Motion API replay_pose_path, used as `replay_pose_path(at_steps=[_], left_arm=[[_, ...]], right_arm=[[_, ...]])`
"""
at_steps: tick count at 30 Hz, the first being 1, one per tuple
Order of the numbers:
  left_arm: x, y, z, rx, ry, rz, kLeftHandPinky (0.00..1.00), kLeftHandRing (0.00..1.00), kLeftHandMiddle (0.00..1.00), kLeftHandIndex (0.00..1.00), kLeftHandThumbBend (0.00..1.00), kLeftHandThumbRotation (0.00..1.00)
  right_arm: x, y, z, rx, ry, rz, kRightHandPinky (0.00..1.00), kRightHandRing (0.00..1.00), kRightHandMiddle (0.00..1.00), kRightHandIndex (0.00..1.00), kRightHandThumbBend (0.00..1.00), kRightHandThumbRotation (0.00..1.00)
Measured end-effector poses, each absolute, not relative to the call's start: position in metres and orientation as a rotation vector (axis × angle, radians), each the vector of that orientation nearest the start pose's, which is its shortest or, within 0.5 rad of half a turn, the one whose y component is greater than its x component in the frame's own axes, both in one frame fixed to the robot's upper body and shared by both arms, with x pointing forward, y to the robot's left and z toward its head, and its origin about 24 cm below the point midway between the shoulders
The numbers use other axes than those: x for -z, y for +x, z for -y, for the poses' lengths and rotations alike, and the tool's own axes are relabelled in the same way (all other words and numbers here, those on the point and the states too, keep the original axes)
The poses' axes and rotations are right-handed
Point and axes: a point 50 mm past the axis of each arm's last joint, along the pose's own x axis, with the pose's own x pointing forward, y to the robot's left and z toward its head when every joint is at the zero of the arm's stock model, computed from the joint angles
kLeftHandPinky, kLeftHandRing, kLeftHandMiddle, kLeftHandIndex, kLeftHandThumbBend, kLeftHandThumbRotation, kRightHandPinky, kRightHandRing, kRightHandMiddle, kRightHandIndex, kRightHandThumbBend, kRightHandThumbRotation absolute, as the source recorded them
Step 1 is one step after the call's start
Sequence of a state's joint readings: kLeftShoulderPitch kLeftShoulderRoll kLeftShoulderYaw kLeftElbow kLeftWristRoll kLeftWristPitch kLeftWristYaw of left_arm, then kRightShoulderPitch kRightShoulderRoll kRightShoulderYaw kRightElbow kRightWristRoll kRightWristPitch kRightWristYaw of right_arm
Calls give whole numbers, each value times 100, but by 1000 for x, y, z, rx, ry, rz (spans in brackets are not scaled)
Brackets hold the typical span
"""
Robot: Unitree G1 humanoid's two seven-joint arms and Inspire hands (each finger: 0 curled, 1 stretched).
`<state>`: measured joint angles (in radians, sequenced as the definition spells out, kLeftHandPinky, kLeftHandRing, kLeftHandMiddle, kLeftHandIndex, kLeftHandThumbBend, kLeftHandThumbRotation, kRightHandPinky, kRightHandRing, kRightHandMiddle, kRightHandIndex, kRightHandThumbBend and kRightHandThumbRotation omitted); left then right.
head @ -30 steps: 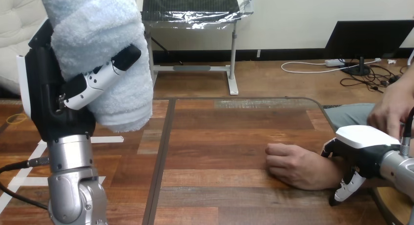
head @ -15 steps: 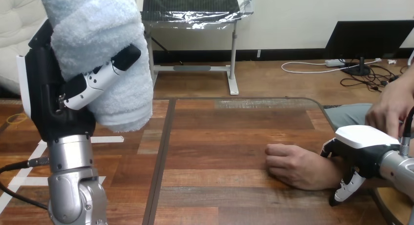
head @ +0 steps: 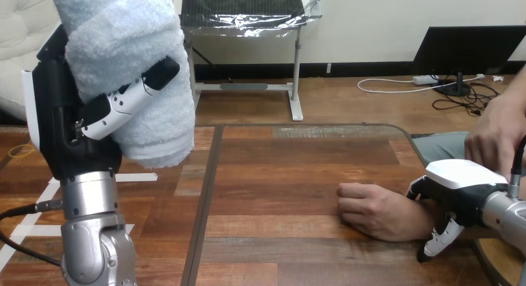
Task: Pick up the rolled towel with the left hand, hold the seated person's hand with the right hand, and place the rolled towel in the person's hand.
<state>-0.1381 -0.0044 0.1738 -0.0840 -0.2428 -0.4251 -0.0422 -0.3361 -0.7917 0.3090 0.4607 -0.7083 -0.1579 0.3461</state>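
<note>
The head camera looks forward and down across the table [head: 291,168]. The left hand [head: 59,131] stands close to the lens.

We seem to be in a robotics lab: a machine left hand [head: 59,128] on a silver forearm [head: 93,233] stands above a wooden table [head: 279,174] marked with white tape [head: 140,177].

The person's raised hand [head: 496,137] at the view's right edge has crept slightly left, hanging up and back from the right hand's [head: 462,183] fingers [head: 441,236]; its wrist now enters the view higher and steeper.
</note>
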Motion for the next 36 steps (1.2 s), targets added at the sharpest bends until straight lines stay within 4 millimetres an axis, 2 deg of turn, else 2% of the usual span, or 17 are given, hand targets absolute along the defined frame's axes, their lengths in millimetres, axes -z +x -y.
replay_pose_path(at_steps=[36], left_arm=[[-131, 257, -187, -116, -221, 659, 22, 28, 34, 39, 54, 0]], right_arm=[[-52, 296, 271, -525, -1553, -334, 52, 72, 75, 75, 94, 20]])
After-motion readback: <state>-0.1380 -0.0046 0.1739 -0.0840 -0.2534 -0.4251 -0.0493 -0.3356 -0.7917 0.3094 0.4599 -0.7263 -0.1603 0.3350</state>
